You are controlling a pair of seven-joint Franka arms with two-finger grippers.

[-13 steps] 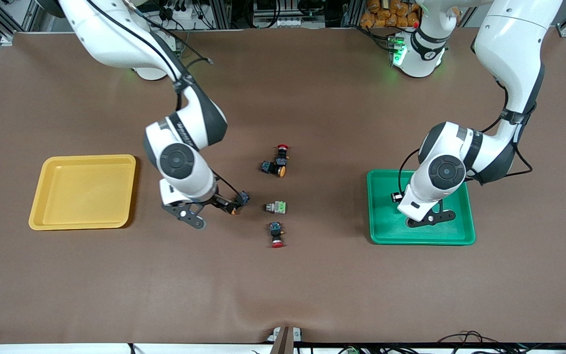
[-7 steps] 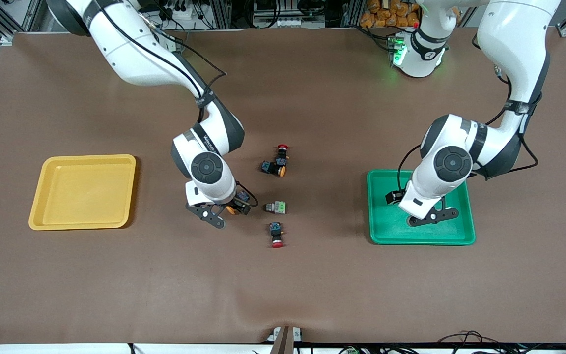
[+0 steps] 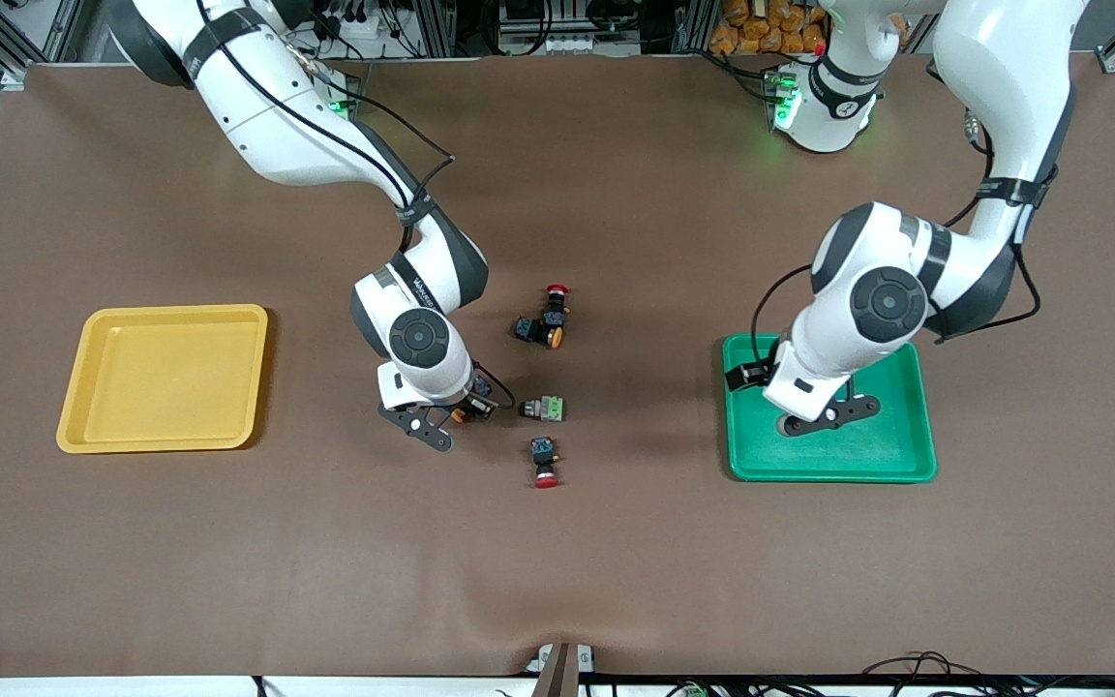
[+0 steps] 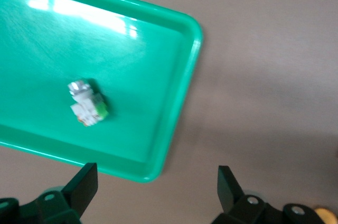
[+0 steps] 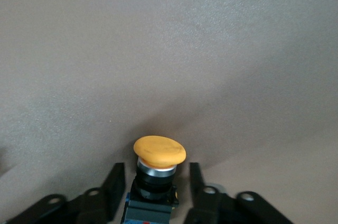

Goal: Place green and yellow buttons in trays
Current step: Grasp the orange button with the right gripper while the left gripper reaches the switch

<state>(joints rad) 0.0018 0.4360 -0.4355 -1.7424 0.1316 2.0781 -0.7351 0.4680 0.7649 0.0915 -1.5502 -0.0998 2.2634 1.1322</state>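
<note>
Closing right gripper jaws on yellow button's rigid black body, light, cap slippery; left gripper jaws released over green tray.

Right wrist view crops yellow button (body).

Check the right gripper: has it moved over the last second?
Yes. The right gripper has shifted away from the yellow tray, toward the green button, and now straddles a yellow button.
</note>
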